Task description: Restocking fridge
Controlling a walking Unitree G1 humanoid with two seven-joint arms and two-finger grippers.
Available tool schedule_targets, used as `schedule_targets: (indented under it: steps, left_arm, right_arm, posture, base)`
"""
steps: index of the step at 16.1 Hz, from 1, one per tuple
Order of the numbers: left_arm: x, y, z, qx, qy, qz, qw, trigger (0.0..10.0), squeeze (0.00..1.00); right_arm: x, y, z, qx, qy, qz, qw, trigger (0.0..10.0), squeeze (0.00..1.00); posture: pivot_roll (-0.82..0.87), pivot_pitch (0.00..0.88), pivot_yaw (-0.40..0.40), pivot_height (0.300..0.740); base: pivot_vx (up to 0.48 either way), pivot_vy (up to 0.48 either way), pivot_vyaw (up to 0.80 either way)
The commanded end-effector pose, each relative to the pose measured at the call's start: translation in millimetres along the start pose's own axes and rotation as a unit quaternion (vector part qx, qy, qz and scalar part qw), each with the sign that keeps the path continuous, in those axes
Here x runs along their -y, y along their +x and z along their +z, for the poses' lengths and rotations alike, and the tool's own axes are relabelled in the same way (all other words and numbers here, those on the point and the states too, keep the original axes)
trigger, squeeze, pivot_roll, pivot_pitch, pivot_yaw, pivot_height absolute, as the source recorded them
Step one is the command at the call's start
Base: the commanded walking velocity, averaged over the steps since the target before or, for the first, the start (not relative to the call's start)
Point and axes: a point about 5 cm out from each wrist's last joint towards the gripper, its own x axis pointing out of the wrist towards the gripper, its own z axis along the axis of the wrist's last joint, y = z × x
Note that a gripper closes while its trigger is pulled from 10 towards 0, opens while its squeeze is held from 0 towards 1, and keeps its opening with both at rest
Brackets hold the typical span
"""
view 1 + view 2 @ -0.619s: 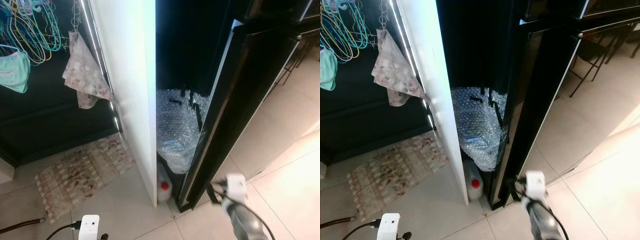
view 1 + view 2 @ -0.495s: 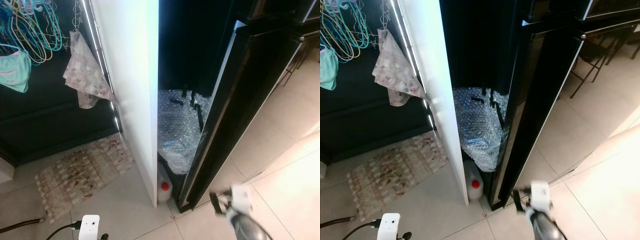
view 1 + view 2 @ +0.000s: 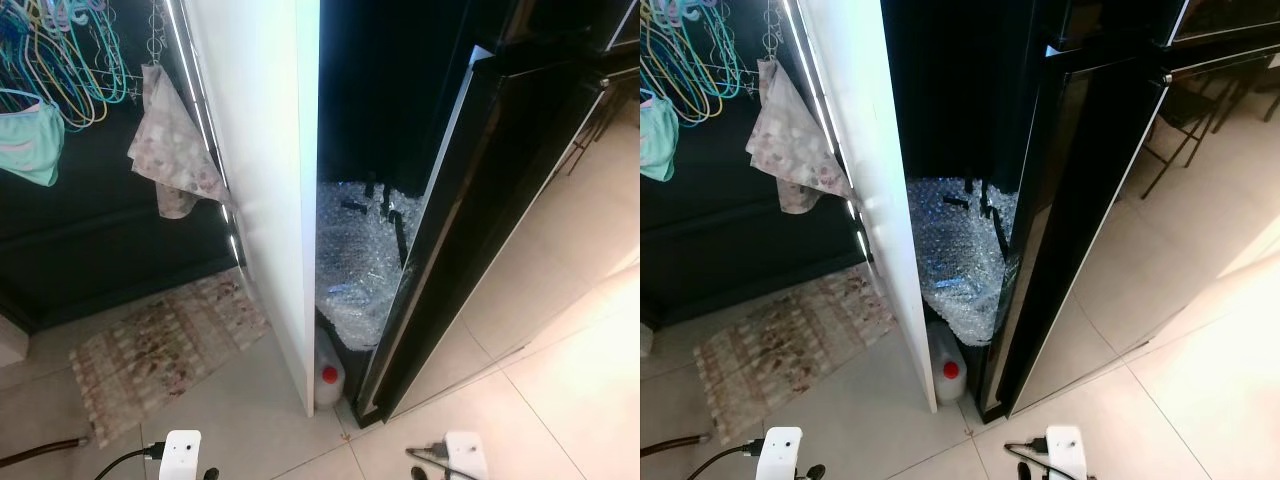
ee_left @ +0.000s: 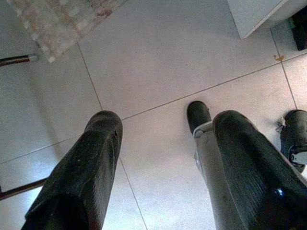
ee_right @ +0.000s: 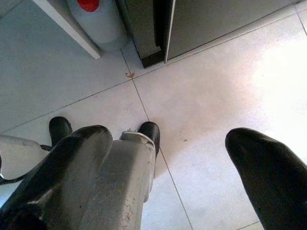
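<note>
Before the black fridge door [image 3: 480,230], the right arm has dropped from beside the door's lower corner to the frame's bottom edge. Both arms hang low over the tiled floor [image 5: 216,96], the left tool [image 4: 168,158] and right tool [image 5: 192,163] each spread and holding nothing. Bubble wrap [image 3: 360,260] fills the gap beside the white panel [image 3: 265,150], above a red-capped jug [image 3: 328,372].

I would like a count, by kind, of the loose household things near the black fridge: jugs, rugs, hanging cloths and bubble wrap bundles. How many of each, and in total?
Jug with red cap: 1
Patterned rug: 1
Hanging cloths: 2
Bubble wrap bundle: 1
Total: 5
</note>
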Motion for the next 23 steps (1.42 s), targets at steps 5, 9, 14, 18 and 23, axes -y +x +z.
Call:
schedule_targets:
  steps: [5,9,14,18,23]
  left_arm:
    - [-1.3,-2.4,-10.5,-0.016,-0.007,-0.002,1.000,10.0,0.00]
    - [-0.8,-2.8,-12.3,-0.018,-0.007,-0.003,1.000,10.0,0.00]
    - [-1.5,-3.6,-15.4,-0.023,-0.002,-0.004,1.000,10.0,0.00]
    - [-0.6,-4.4,-18.5,-0.027,-0.002,-0.004,1.000,10.0,0.00]
    - [0.4,-4.6,-18.8,-0.025,-0.003,-0.002,1.000,10.0,0.00]
  right_arm:
    - [-5.0,1.6,4.1,0.002,0.006,0.012,1.000,10.0,0.00]
    - [-9.0,1.0,-2.8,-0.013,0.009,0.017,1.000,10.0,0.00]
    - [-16.3,1.8,-2.5,-0.007,0.003,0.018,1.000,10.0,0.00]
    - [-11.6,0.4,-6.7,-0.015,0.002,0.018,1.000,10.0,0.00]
    - [-7.1,-1.0,-10.4,-0.021,0.003,0.021,1.000,10.0,0.00]
  posture:
    - [-0.15,0.079,-0.004,0.740]
    - [-0.16,0.068,-0.001,0.740]
    - [-0.15,0.054,0.003,0.740]
    - [-0.15,0.043,0.000,0.740]
    - [-0.15,0.038,-0.005,0.740]
  base:
    - [0.000,0.000,0.00]
    - [0.000,0.000,0.00]
    - [0.000,0.000,0.28]
    - [0.000,0.000,0.80]
    - [0.000,0.000,0.80]
